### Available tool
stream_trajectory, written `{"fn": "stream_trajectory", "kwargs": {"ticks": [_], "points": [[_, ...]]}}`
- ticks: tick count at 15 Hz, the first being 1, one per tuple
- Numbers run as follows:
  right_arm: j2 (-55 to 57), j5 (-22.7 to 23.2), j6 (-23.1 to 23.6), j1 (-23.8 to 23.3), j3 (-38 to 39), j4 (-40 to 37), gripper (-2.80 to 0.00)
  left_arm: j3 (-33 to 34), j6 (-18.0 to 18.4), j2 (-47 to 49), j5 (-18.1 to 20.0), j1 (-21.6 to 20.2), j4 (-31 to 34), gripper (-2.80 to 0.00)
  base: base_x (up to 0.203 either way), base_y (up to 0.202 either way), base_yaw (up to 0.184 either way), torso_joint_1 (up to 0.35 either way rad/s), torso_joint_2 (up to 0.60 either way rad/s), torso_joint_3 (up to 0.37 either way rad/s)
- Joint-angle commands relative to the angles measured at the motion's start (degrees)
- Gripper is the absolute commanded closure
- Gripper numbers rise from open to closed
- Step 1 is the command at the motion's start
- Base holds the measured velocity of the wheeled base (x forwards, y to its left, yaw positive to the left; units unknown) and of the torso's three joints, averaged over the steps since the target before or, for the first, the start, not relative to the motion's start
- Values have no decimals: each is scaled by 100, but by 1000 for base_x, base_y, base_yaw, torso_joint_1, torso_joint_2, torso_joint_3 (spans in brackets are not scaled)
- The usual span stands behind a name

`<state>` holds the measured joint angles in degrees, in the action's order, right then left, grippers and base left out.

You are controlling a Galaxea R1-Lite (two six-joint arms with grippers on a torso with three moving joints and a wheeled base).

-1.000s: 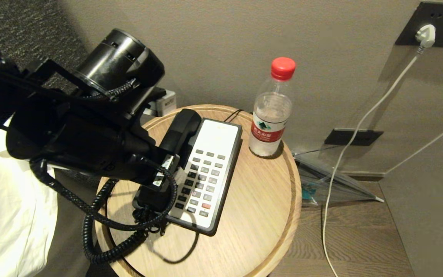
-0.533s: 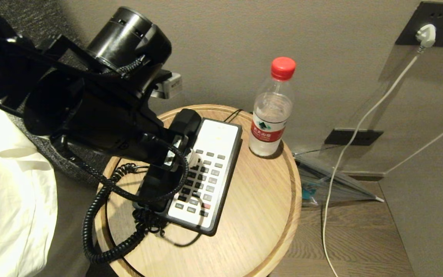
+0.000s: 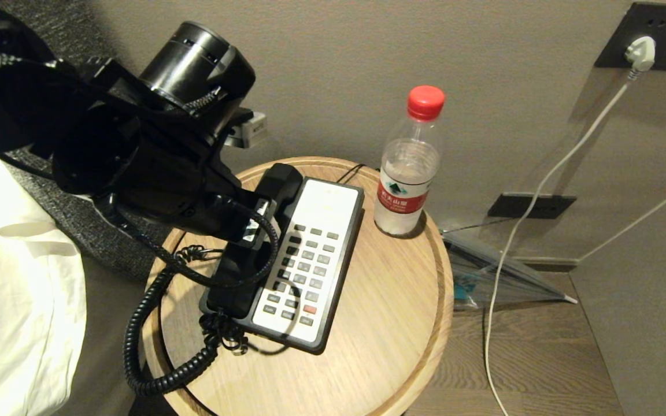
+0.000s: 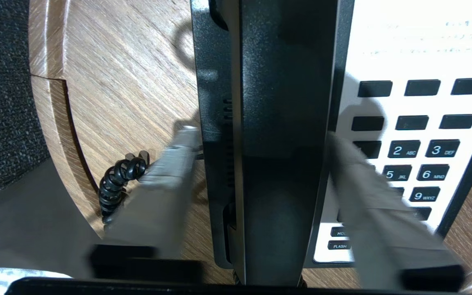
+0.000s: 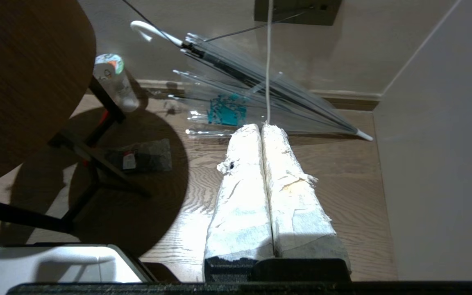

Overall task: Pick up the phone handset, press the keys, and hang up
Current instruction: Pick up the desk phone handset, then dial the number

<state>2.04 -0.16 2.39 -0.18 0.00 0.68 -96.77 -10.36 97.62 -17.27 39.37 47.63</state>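
Observation:
The black phone handset [image 3: 235,283] lies in its cradle on the left side of the phone base [image 3: 324,202], which has a white face and dark keys [image 3: 304,266]. My left gripper [image 3: 255,222] hangs over the handset's middle. In the left wrist view the left gripper [image 4: 258,134] is open and straddles the handset [image 4: 285,123]. One finger [image 4: 174,164] is outside the base's edge, over the table. The other finger sits over the keys [image 4: 408,151]. My right gripper [image 5: 262,127] is shut on nothing, parked low above the floor.
The phone stands on a round wooden table [image 3: 391,323] with a raised rim. A red-capped water bottle [image 3: 405,173] stands to the right of the phone. The coiled cord [image 3: 136,335] loops off the table's left edge. White bedding [image 3: 9,289] lies left; a clear umbrella [image 3: 500,271] and white cable [image 3: 541,185] are right.
My left gripper has moved from the handset's near end up to its middle and has drawn back a little. The handset has stayed in its cradle. The right arm has not moved.

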Motion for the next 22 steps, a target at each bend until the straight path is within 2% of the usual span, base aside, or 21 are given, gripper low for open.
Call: {"fn": "stream_trajectory", "kwargs": {"ticks": [1,10,17,22], "points": [[7,-2,7,1,7,2,0,9,-10,-6,-13,1,27,0,0,0,0,-2,-2,35],[7,-2,7,1,9,2,0,0,-80,-112,-4,1,10,0,0,0,0,0,0,0],[4,-2,7,1,9,2,0,-91,-73,-670,-32,84,15,0,0,0,0,0,0,0],[7,-2,7,1,9,2,0,-69,-290,-2043,-76,161,5,0,0,0,0,0,0,0]]}}
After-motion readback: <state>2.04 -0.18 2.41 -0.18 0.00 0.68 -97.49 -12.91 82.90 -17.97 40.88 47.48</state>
